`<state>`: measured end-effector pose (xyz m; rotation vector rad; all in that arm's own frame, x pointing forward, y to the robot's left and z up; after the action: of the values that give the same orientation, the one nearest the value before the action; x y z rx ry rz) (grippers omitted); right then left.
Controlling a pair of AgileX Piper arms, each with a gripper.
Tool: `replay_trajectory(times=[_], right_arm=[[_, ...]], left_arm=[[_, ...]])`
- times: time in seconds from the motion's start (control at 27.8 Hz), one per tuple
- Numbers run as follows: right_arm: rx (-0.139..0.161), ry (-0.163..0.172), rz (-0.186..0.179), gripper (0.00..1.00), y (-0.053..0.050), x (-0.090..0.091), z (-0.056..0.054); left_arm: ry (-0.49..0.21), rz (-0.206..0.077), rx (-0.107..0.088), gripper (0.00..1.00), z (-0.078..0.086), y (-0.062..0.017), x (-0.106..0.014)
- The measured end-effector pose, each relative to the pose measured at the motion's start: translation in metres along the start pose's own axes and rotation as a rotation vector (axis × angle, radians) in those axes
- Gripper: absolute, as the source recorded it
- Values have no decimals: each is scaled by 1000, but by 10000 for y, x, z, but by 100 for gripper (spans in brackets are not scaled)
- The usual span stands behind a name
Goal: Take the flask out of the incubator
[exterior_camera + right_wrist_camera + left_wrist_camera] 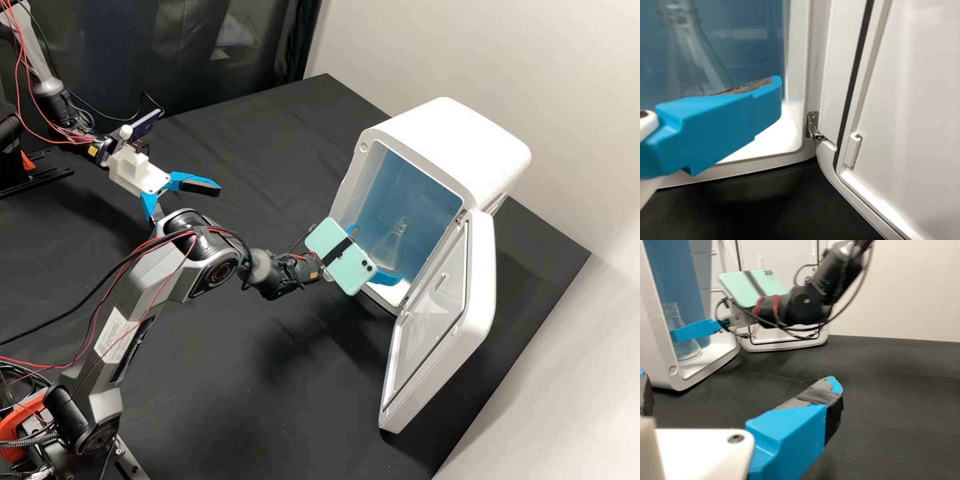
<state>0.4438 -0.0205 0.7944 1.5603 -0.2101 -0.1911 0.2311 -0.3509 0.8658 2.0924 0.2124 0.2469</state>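
Note:
The white incubator [453, 140] stands at the bench's right with its door [440, 313] swung open toward the front. A clear conical flask [395, 241] stands upright on its white floor. My right gripper [370, 257] is at the incubator's mouth, open, with one blue finger [720, 122] low beside the flask [685, 55]. From the left wrist, that finger [695, 330] crosses in front of the flask [672, 315]. My left gripper [177, 200] hangs open and empty over the bench's far left, well away from the incubator [660, 365].
A mint-green phone [343, 257] is strapped on the right arm's wrist. The open door [910, 100] stands close beside the right gripper. Red and black cables trail along both arms. The bench ends just right of the incubator, near a white wall.

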Motion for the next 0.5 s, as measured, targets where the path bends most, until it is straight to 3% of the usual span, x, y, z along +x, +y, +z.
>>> replay_trajectory(times=[0.18,0.29,0.5], right_arm=[[8,-21,-3,100,14,149,-29],[-13,-14,4,100,39,224,-74],[5,-43,2,100,72,307,-106]], left_arm=[[-3,-1,0,100,7,-1,1],[-3,-1,0,100,7,-1,1],[-3,-1,0,100,7,-1,1]])
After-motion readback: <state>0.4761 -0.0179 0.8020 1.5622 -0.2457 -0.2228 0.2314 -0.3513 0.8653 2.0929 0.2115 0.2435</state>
